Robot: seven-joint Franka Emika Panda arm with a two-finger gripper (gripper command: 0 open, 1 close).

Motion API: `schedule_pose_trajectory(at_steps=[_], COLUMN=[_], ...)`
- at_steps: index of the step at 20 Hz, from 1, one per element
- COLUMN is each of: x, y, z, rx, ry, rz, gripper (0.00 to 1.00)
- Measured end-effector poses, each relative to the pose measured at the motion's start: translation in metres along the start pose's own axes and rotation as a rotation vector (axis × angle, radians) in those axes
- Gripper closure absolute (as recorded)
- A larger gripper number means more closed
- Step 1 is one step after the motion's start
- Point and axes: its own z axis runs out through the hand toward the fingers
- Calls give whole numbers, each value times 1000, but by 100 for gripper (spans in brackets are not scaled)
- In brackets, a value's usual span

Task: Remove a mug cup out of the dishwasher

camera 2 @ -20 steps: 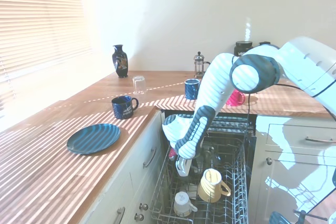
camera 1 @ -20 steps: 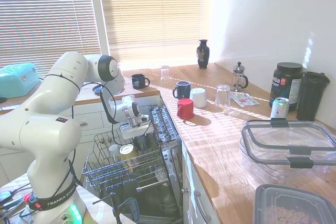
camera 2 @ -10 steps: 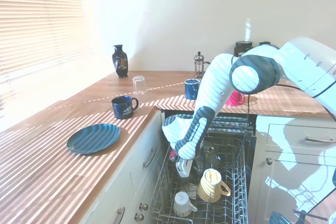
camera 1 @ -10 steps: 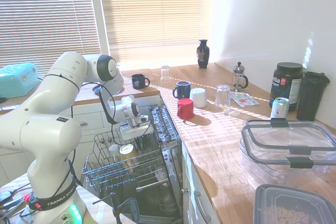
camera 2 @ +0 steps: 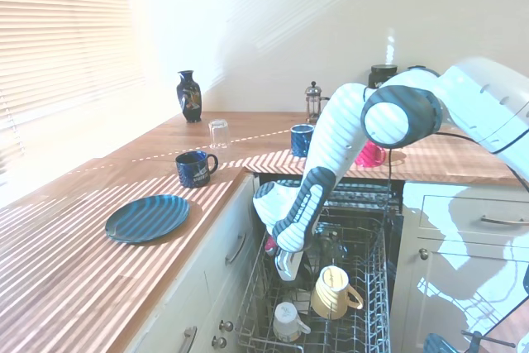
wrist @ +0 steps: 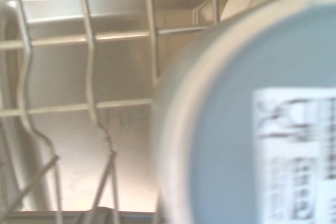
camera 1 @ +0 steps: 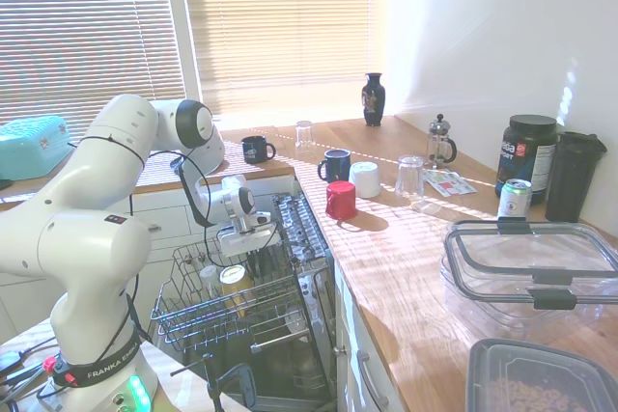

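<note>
Kitchen, white cabinets, wooden worktop (camera 1: 406,248) across the right half of the first exterior view; blinds fill the upper left.

Dishwasher (camera 1: 241,306): door down, wire rack (camera 2: 364,287) pulled out, lower left of centre in the first exterior view, lower centre in the second.

Gripper (camera 1: 253,250): lowered into the back of the rack, pointing down. Whether its fingers are apart or clamped cannot be told; rack wires and the wrist hide them in both exterior views.

Mug cup (wrist: 252,129): fills the right half of the wrist view, blurred, grey-blue, base with a white printed label facing the camera. Judged to stand upside down right under the gripper, its long axis in line with the wrist; the way out is probably straight up between the wires.

Rack, other contents: yellow mug (camera 2: 332,293) and white cup (camera 2: 286,320), both in front of the gripper.

Worktop: red mug (camera 1: 340,200), navy mug (camera 1: 335,165), blue plate (camera 2: 147,217).
</note>
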Motion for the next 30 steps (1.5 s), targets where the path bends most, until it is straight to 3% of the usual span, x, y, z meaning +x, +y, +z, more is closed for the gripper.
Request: schedule_pose_trajectory(at_steps=[7,13,22,30], x=[-15,-32,-53,-49], y=[8,19,63,121], z=[-41,-110,-176,-297], rx=[50,101,122,175], ry=[20,63,95,173], rz=[10,5,39,120], gripper=[100,100,100,100])
